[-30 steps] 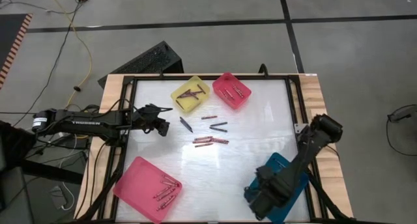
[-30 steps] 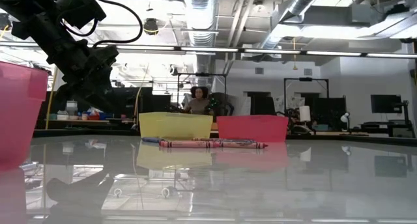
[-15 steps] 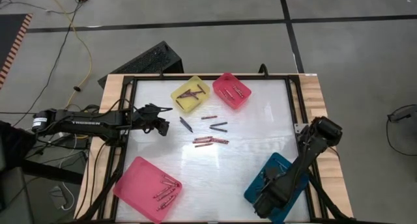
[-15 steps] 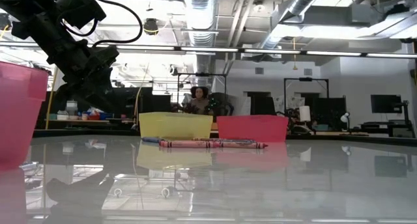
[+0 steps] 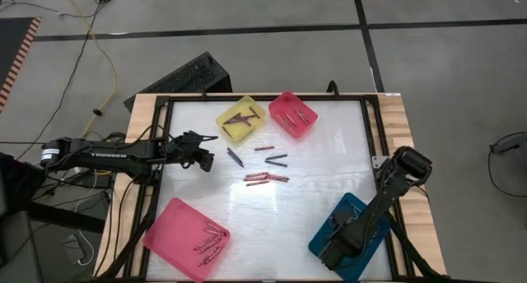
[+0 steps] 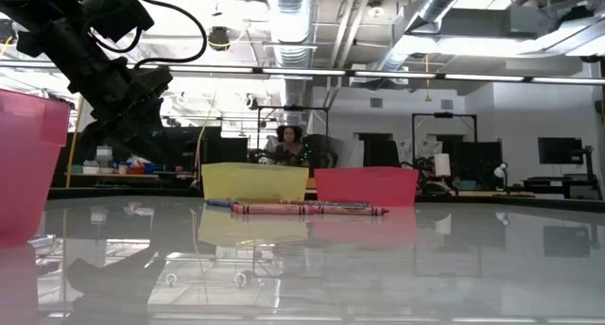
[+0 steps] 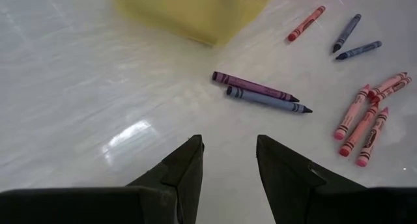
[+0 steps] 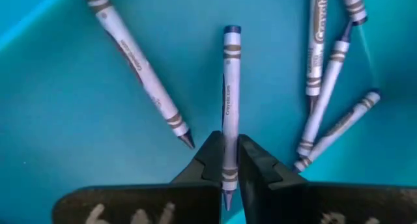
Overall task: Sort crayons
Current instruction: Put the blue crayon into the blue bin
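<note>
Right gripper [image 8: 228,160] at the teal tray [image 5: 344,211], lower right of the overhead frame, fingers narrow around a blue crayon [image 8: 229,87], apparently mid-release; left gripper [image 7: 228,160] waits part-open at left; next pick likely among loose crayons [image 5: 265,178] at centre

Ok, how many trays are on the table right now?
4: a yellow tray and a small pink tray side by side at the high view's top, a large pink tray bottom left, a teal tray bottom right, partly under the right arm.
</note>
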`<state>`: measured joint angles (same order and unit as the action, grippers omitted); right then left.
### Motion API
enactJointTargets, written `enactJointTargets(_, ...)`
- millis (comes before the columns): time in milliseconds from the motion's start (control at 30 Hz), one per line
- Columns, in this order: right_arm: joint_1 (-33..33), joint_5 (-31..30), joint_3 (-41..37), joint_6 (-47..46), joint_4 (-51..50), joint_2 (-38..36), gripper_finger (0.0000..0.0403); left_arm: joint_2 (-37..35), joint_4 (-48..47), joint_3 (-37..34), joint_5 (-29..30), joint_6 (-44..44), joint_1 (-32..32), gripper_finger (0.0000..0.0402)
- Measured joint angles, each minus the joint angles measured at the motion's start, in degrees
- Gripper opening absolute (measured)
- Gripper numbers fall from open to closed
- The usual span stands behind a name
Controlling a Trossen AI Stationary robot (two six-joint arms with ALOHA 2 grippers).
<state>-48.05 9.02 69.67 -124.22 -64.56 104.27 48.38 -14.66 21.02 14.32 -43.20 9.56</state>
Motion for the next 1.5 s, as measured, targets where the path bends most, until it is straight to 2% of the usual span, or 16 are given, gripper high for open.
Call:
enactJointTargets(333,-0.1,0.0,0.1,0.2,0.6,0.0,0.008,0.0,0.0,0.0,0.0,0.5,0.0,0.0133)
enactJointTargets(467,-0.1,-0.3,1.7,3.2,0.1,0.0,0.0096,0.0,0.0,0.0,-0.1,0.7,0.0,0.0133)
enactJointTargets(700,-0.1,-0.5,7.4,4.9,-8.1,-0.3,0.0098,0.0,0.0,0.0,-0.1,2.0,0.0,0.0133)
enactJointTargets(900,-0.3,-3.5,12.6,4.9,-14.7,-3.3,0.0098,0.0,0.1,0.0,-0.2,2.0,0.0,0.0133)
enactJointTargets(1133,-0.1,-11.0,14.6,5.2,-17.0,-10.3,0.0098,0.0,0.2,0.0,-0.3,2.0,0.0,0.0133)
enactJointTargets(1233,1.2,-16.0,14.6,6.8,-17.9,-13.1,0.0098,0.0,0.2,0.0,-0.3,2.0,0.0,0.0133)
enactJointTargets(1400,6.7,-30.4,14.6,18.0,-17.4,-15.6,0.0098,0.0,0.3,0.0,-0.3,2.0,0.0,0.0133)
enactJointTargets(1500,11.8,-34.7,14.6,28.7,-16.6,-15.8,0.0098,0.0,0.3,0.0,-0.3,1.9,0.0,0.0133)
